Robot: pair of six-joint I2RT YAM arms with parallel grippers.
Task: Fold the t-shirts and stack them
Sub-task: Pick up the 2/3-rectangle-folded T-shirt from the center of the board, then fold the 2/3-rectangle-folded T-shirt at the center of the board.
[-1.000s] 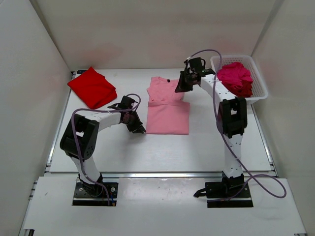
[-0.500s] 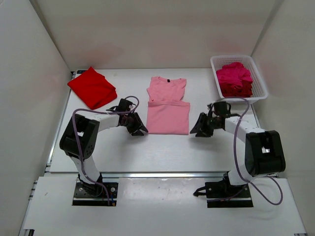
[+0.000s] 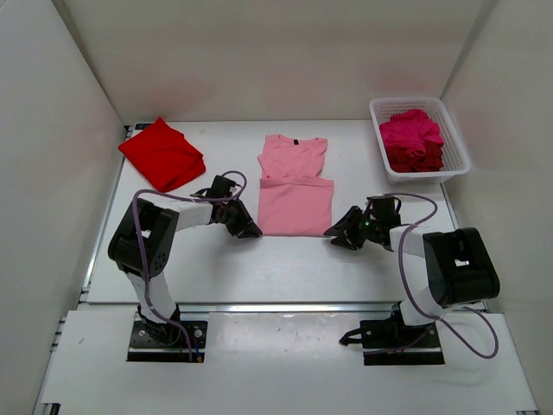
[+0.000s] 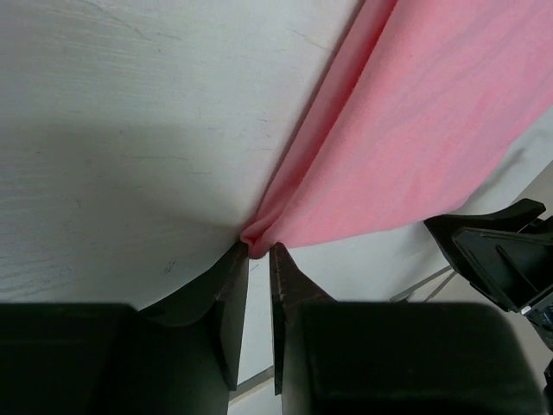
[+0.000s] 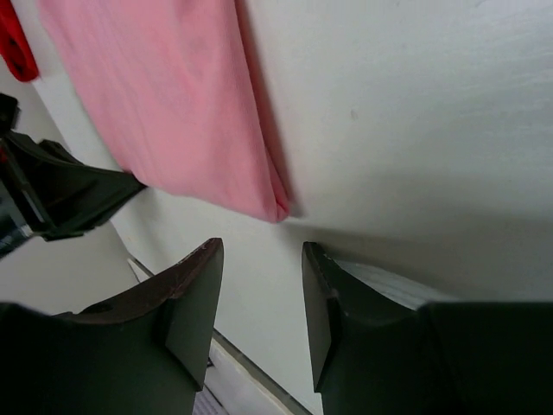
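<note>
Jaws at pink t-shirt [image 3: 295,197], white table [image 3: 268,264]

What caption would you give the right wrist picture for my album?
Open right gripper poised beside a corner of the pink shirt on the white table.

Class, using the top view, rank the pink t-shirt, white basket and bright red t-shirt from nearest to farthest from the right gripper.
From the right gripper:
1. pink t-shirt, beside it, mid-table.
2. white basket, far right corner.
3. bright red t-shirt, far left corner.
</note>
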